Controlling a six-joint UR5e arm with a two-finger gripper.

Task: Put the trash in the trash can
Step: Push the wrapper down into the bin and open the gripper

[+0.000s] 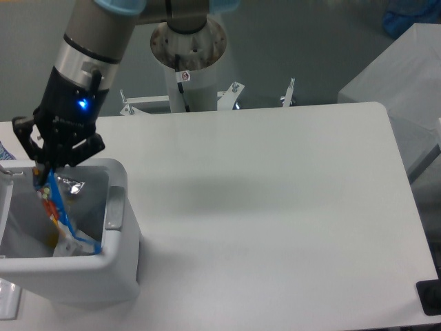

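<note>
Hanging over the trash can (114, 272), end effector (48, 167) pinching the blue-and-orange snack packet (58, 215) by its top, packet dangling inside the trash can.

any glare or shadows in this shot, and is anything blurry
Camera view: soft, even light; a faint diffuse shadow on the table near its middle; small glare on crumpled foil inside the trash can; the tool and snack packet look slightly soft.
</note>
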